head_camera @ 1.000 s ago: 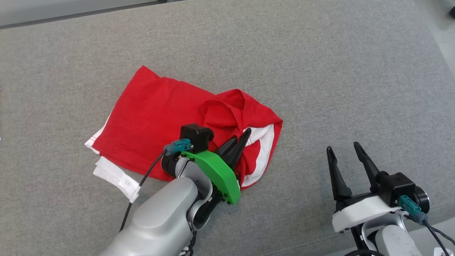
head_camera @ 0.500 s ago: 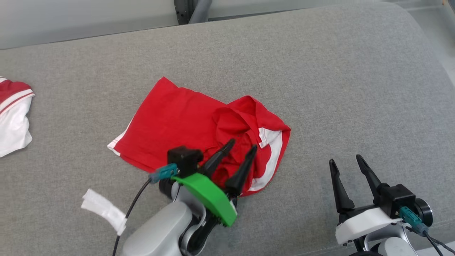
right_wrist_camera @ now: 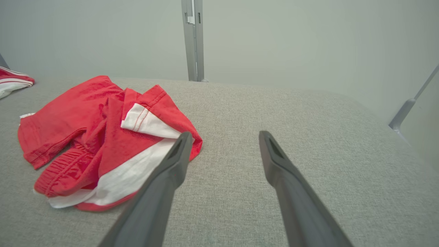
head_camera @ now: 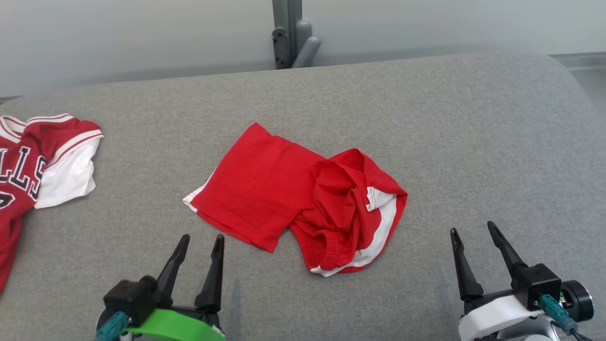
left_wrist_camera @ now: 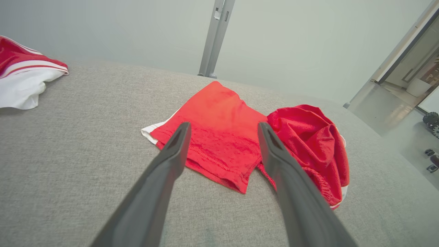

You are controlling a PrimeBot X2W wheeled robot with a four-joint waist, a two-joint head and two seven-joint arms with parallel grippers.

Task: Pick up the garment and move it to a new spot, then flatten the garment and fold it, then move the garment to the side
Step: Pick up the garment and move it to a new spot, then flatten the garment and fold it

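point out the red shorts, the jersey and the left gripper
red shorts [head_camera: 265, 189], head view, flat red leg
jersey [head_camera: 28, 166], head view, lettered red front
left gripper [head_camera: 202, 237], head view, midway between fingertips

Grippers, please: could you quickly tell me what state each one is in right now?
Left gripper: open, holding nothing, not touching the red shorts.
Right gripper: open, holding nothing.
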